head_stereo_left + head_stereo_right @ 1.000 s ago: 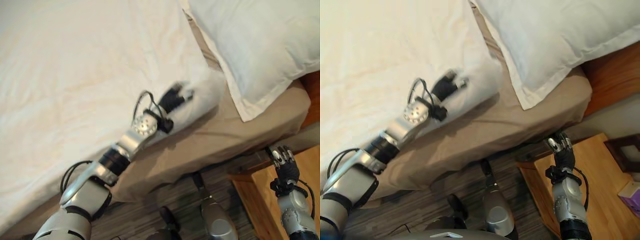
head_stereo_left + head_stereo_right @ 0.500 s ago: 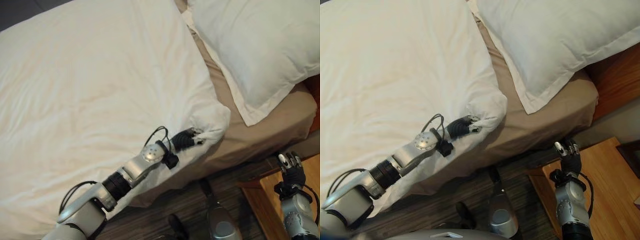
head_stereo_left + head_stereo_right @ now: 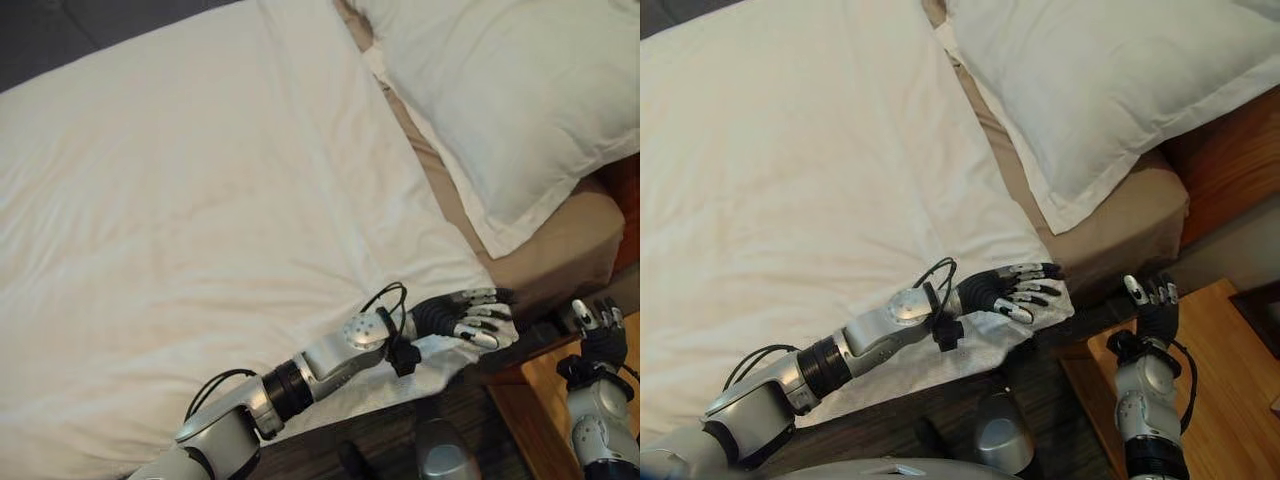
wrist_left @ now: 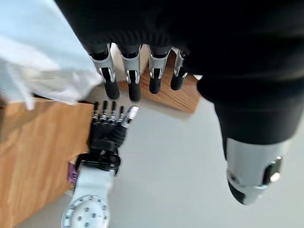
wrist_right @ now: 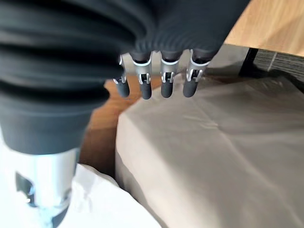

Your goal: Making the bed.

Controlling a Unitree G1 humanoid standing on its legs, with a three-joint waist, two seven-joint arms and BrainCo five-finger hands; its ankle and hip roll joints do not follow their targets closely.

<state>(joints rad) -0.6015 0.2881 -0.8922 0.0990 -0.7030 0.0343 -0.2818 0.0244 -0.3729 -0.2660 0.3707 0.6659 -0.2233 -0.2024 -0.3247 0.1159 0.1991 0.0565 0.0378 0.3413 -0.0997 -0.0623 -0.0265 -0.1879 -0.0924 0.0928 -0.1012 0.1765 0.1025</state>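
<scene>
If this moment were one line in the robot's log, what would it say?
left robot hand: open, at white duvet corner | right robot hand: open, idle by wooden nightstand | pillow: at bedhead

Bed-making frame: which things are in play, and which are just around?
In play:
white duvet, spread over the bed
left hand, fingers straight, at the duvet's near corner
pillow
tan sheet

Just around:
wooden nightstand
right hand, open, idle by the nightstand

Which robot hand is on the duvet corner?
The left robot hand, fingers straight on the white duvet corner; the right robot hand hangs over the wooden nightstand.
</scene>
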